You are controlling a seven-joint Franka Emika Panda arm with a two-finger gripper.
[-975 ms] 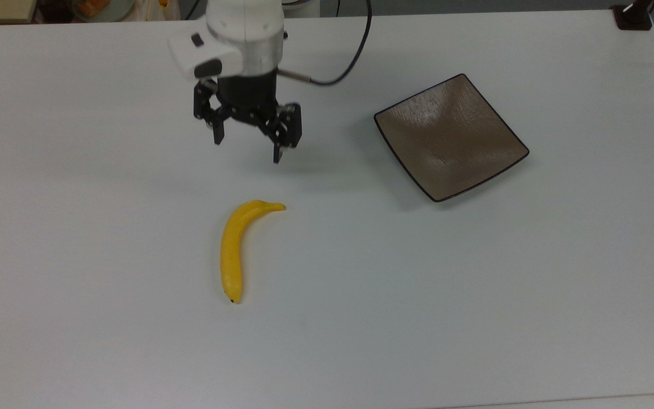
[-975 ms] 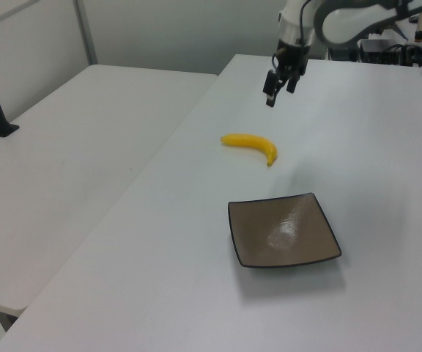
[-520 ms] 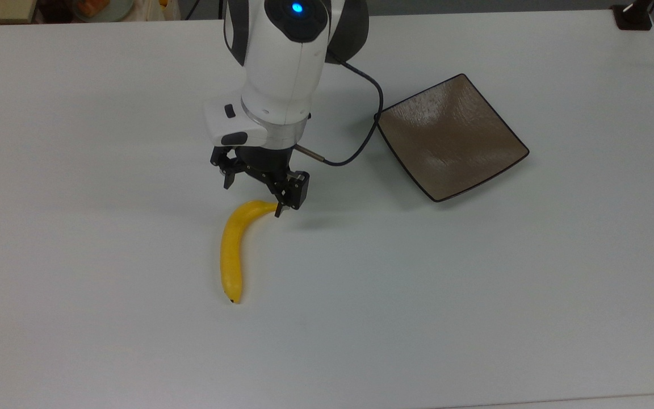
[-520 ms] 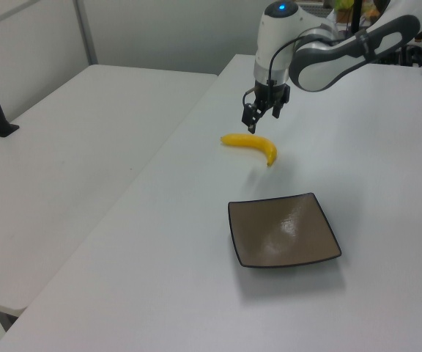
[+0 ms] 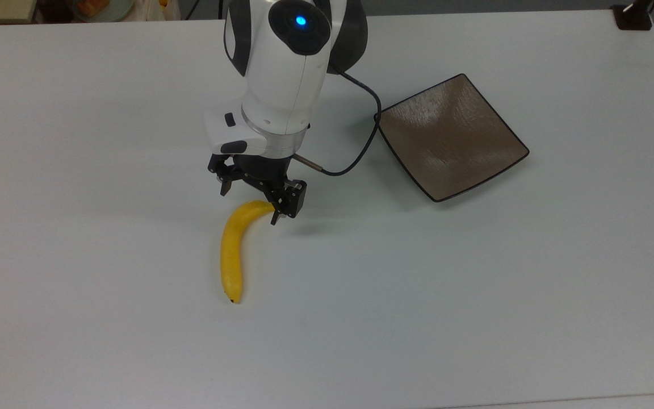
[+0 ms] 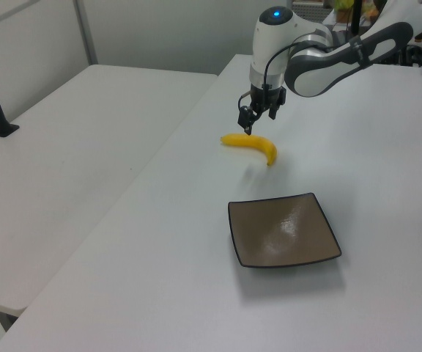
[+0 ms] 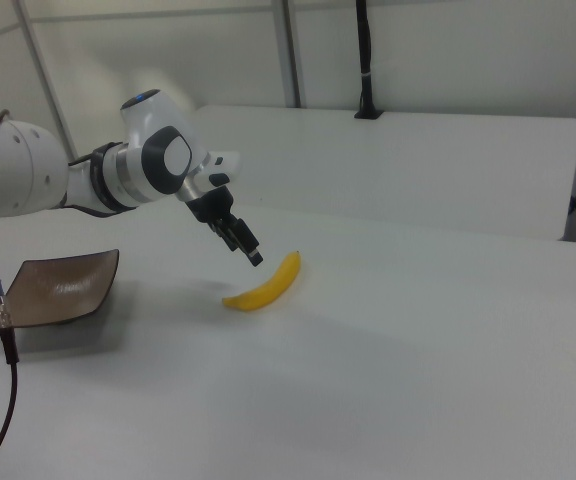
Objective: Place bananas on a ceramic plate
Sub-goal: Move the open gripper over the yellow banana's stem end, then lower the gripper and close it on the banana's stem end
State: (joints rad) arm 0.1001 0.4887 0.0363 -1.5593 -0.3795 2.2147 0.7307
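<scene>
A yellow banana [image 5: 231,250] lies on the white table, curved, its stem end pointing toward the top view's upper right. The open gripper [image 5: 250,203] hangs just over that stem end, one finger on either side of it and apart from it. In the left view the gripper [image 6: 246,125] sits right above the banana [image 6: 251,145]. The right view shows the gripper [image 7: 246,245] slightly above the banana [image 7: 265,283]. The square brown-grey ceramic plate [image 5: 451,136] rests at the top view's right with nothing on it, also seen as the plate [image 6: 283,231] and the plate [image 7: 58,288].
A black cable [image 5: 361,142] loops from the wrist toward the plate's near corner. A black post base [image 5: 633,17] stands at the table's far right corner in the top view. A second white table [image 6: 64,147] adjoins on the left view's left.
The arm swung from the back of the table down to the banana's stem end. In the last half second it shifted only slightly lower, fingers still open.
</scene>
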